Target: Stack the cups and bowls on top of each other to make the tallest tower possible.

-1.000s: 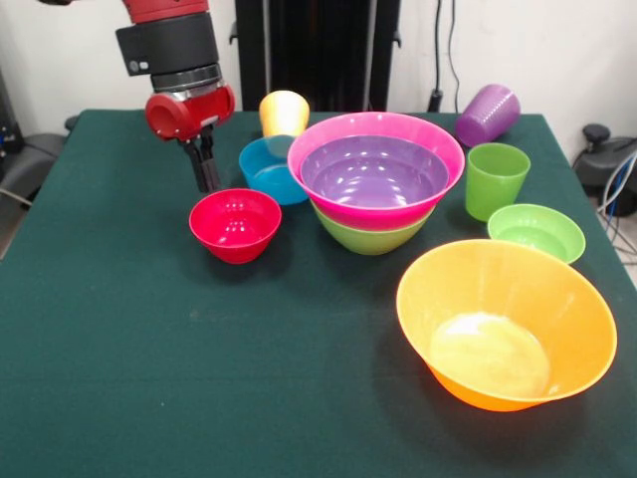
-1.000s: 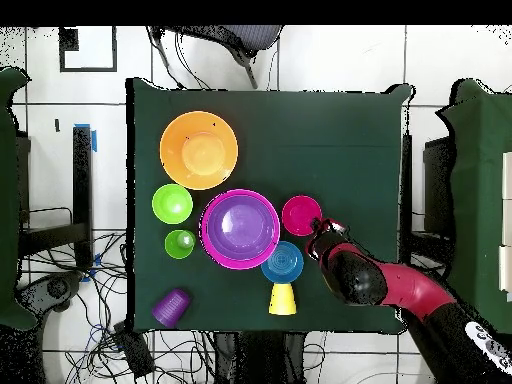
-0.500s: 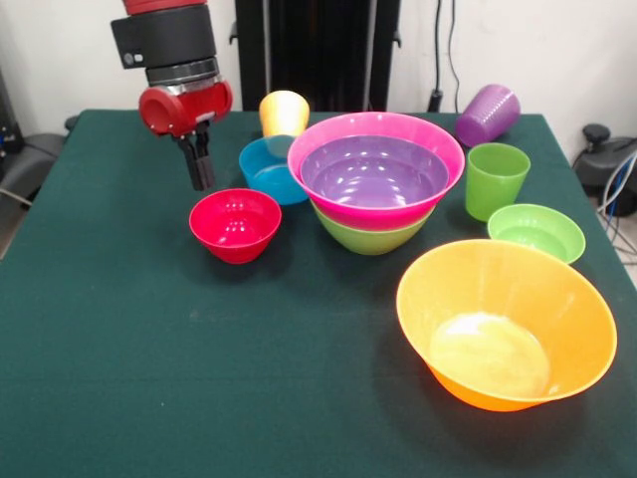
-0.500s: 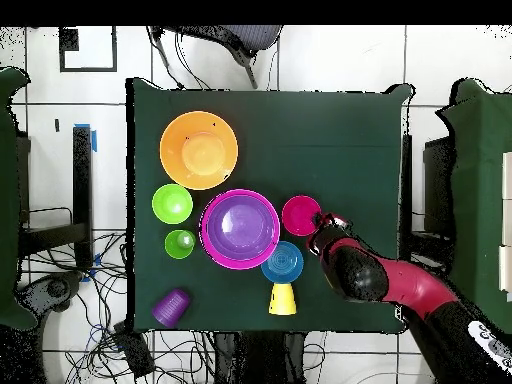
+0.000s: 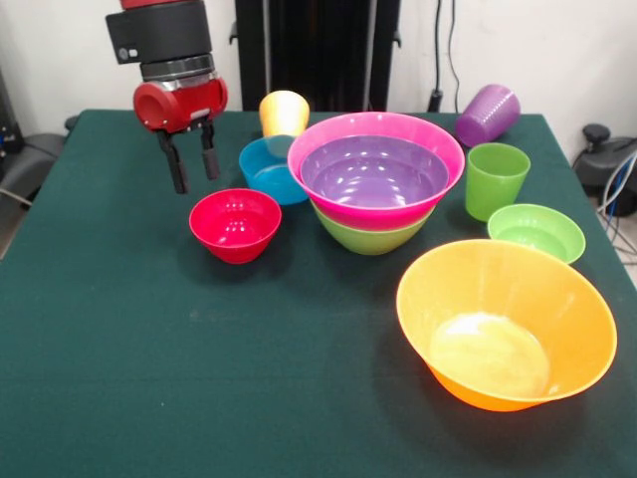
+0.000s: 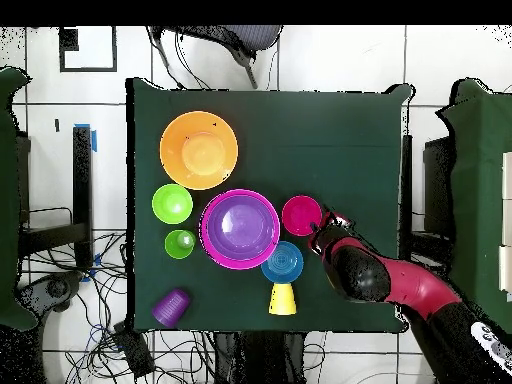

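My gripper (image 5: pixel 196 181) is open and empty, hanging just behind and left of the small red bowl (image 5: pixel 235 224); in the overhead view my gripper (image 6: pixel 330 222) is right of the red bowl (image 6: pixel 301 215). The tower is a green bowl (image 5: pixel 368 237) holding a pink bowl (image 5: pixel 328 194) with a purple bowl (image 5: pixel 373 171) inside. A blue bowl (image 5: pixel 261 169) sits left of it, and a yellow cup (image 5: pixel 284 112) stands behind that. A green cup (image 5: pixel 496 179) stands upright and a purple cup (image 5: pixel 488 114) lies tilted at the back right.
A large orange bowl (image 5: pixel 506 324) stands at the front right, with a small light green bowl (image 5: pixel 536 231) behind it. The table (image 5: pixel 149 378) is covered in dark green cloth. Cables and black equipment lie beyond its far edge.
My gripper has moved slightly up and to the left in the front view, and its fingers have opened from shut.
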Tool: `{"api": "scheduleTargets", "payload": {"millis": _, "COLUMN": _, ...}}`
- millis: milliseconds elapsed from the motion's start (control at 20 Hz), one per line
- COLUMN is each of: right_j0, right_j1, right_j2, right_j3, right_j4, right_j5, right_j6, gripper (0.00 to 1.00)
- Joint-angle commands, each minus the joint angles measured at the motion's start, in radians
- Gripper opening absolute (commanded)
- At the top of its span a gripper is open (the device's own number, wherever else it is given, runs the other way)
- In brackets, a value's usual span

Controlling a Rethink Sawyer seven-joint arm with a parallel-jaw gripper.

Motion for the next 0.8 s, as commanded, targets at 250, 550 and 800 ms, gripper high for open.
{"api": "scheduleTargets", "payload": {"millis": 250, "right_j0": 0.05, "right_j1": 0.022, "right_j2": -0.022, "right_j3": -0.043, "right_j4": 0.02, "right_j5": 0.078, "right_j6": 0.201, "gripper": 1.0}}
{"api": "scheduleTargets", "payload": {"millis": 550, "right_j0": 0.08, "right_j1": 0.057, "right_j2": -0.033, "right_j3": -0.051, "right_j4": -0.016, "right_j5": 0.117, "right_j6": 0.155, "gripper": 1.0}}
{"api": "scheduleTargets", "payload": {"millis": 800, "right_j0": 0.074, "right_j1": 0.086, "right_j2": -0.001, "right_j3": -0.048, "right_j4": -0.044, "right_j5": 0.197, "right_j6": 0.066, "gripper": 1.0}}
